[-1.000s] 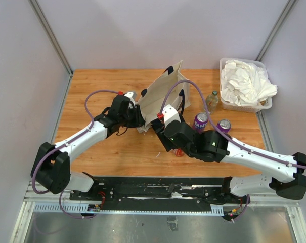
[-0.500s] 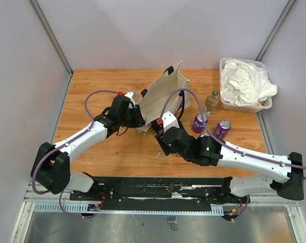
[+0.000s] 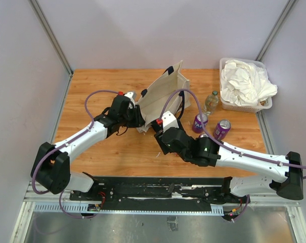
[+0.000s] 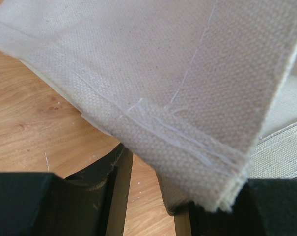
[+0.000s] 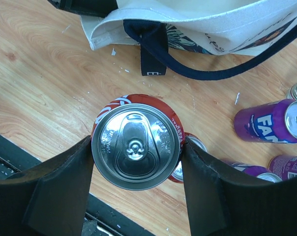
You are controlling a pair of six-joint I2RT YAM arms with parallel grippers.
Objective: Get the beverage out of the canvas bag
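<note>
- The right hand (image 5: 137, 164) clamps the red aluminium drink can with a silver lid (image 5: 136, 146). One black finger presses each side of the can, and the pull-tab faces the wrist camera.
- The can is outside the bag, over the wooden surface (image 3: 92, 86) and just in front of the bag's open mouth. I cannot tell whether its base touches the wood.
- The rim of another silver-topped can peeks out just below its right side.
- The cream canvas tote bag with navy-blue strap handles (image 3: 160, 93) sits slumped near the middle of the surface, tilted, with its mouth turned toward the arms.
- In the right wrist view one navy strap (image 5: 149, 49) hangs over the bag's lip. Dark print shows on the bag's side panel beside it.
- The left hand (image 4: 153, 204) is pinched on the bag's stitched hem — a folded corner of canvas runs down between its two fingers.
- From above, this hand sits at the bag's left edge (image 3: 135, 117).
- Three purple soda cans (image 3: 200, 122) stand right of the bag, close to the right arm.
- A small clear bottle (image 3: 212, 101) stands just behind the purple cans.
- A clear plastic tub of white cloths (image 3: 238, 107) sits in the far right corner — well apart from the bag.
</note>
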